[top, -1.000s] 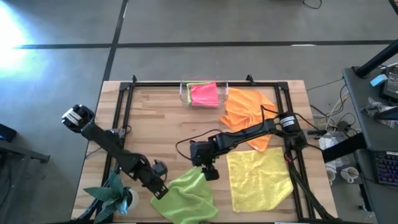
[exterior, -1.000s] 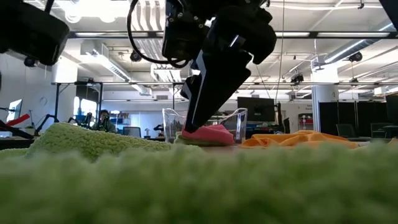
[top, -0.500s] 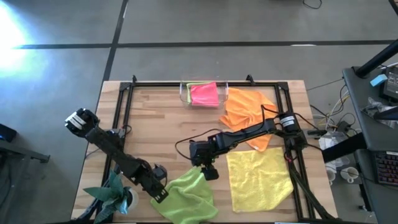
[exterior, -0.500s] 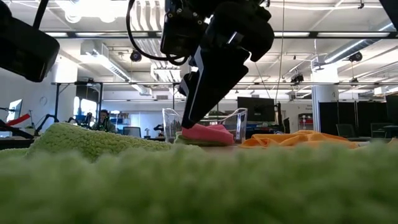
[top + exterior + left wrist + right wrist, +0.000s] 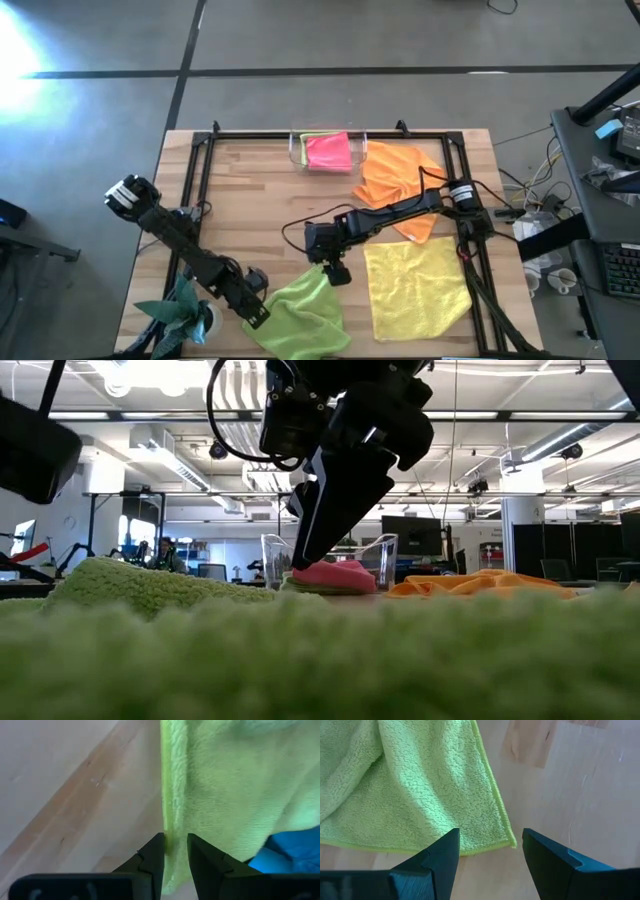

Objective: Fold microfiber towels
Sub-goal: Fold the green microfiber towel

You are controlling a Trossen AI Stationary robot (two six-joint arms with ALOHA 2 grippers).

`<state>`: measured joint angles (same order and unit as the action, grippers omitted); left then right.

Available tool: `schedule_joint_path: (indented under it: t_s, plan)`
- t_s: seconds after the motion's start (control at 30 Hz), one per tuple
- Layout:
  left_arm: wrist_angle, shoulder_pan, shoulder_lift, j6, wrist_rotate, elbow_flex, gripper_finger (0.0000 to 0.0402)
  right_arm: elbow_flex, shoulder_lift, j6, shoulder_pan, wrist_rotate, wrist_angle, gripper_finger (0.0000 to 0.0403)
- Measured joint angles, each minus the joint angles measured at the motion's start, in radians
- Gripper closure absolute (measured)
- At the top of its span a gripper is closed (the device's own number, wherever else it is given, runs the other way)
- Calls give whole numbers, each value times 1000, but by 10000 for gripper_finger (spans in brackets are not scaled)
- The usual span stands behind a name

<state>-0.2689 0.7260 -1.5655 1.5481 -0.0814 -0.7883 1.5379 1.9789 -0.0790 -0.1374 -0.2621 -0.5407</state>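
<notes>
Jaws: left gripper (image 5: 175, 851) slightly open around lime towel (image 5: 305, 315) hem, right gripper (image 5: 487, 851) wide apart above its corner; I'd fear thin hem slipping out w/ any pull.

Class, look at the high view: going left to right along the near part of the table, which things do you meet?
Left end effector → lime green towel → right end effector → yellow towel.

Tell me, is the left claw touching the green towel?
Touching. The left wrist view shows the left claw with the lime green towel's edge between its two parted fingers.
</notes>
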Motion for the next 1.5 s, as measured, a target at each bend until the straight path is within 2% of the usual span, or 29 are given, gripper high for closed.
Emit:
schedule_joint_path:
  t_s: [0.33,0.63,1.0,1.1,1.23,1.5]
  plan:
    - [52,11,-66,12,-42,3,336,0,10,-14,7,0,12,197]
    - [60,13,-63,-18,-42,3,397,-2,61,29,7,-7,84,197]
    - [56,8,-63,-67,-20,4,396,-10,104,53,6,-24,90,207]
    - [47,6,-63,-69,6,4,396,-8,124,81,2,-97,101,220]
    - [20,-7,-61,-72,44,3,396,-8,128,102,-18,-109,80,250]
    - [-9,-22,-60,-101,85,1,396,-8,130,139,-33,-33,48,351]
